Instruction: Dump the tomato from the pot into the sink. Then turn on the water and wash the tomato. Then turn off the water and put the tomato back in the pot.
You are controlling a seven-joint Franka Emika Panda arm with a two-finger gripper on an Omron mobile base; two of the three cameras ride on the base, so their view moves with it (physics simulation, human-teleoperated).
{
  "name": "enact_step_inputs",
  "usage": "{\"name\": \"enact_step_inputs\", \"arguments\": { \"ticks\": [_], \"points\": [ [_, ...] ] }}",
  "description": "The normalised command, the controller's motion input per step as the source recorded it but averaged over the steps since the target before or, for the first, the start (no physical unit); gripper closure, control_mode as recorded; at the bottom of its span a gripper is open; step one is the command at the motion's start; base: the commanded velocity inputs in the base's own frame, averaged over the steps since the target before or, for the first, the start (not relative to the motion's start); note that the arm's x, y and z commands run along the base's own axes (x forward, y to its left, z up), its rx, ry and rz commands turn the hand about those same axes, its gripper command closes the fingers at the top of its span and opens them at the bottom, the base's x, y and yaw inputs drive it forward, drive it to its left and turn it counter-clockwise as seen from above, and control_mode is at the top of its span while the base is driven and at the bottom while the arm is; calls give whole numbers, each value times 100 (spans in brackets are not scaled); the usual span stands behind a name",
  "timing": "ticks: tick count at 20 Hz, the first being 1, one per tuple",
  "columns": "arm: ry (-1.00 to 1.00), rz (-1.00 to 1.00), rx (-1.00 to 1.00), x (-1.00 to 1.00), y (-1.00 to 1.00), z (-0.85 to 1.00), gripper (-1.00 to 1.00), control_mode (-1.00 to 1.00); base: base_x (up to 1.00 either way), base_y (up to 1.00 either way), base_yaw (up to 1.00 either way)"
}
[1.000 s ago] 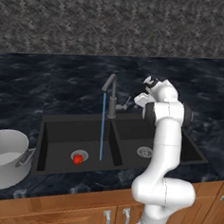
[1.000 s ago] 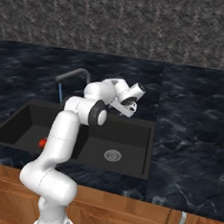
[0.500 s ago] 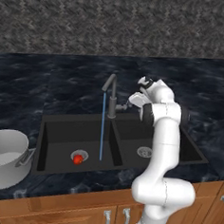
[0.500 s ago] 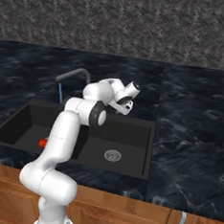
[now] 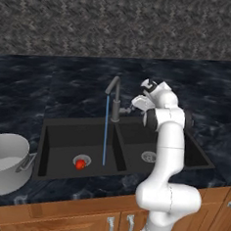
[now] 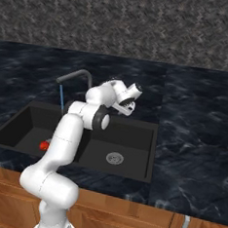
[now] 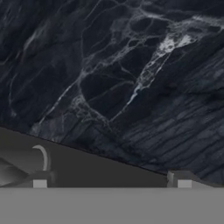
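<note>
While the round red tomato [image 5: 79,163] rests in the matte sink [image 5: 61,138], the end effector [image 5: 138,101] gapes empty.

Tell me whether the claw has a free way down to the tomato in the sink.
Probably yes. The open claw is empty beside the faucet; the tomato lies uncovered on the left basin's drain, with only the water stream falling nearby.

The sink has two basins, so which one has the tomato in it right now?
The left basin of the sink: the tomato sits on its drain beside the falling water stream. The right basin holds just its bare silver drain.
</note>
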Motion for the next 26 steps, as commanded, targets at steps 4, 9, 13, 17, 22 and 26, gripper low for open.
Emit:
{"name": "enact_step_inputs", "arguments": {
  "ticks": [4,9,13,17,22,26],
  "points": [
    [-1,0,0,44,37,0,-100,-100,0,0,0],
    [-5,0,0,38,53,4,-100,-100,0,0,0],
    [-9,0,0,50,64,28,-100,-100,0,0,0],
    [-6,0,0,47,73,54,-100,-100,0,0,0],
    [-5,0,0,42,75,72,-100,-100,0,0,0],
    [-5,0,0,48,60,75,-100,-100,0,0,0]
  ]
}}
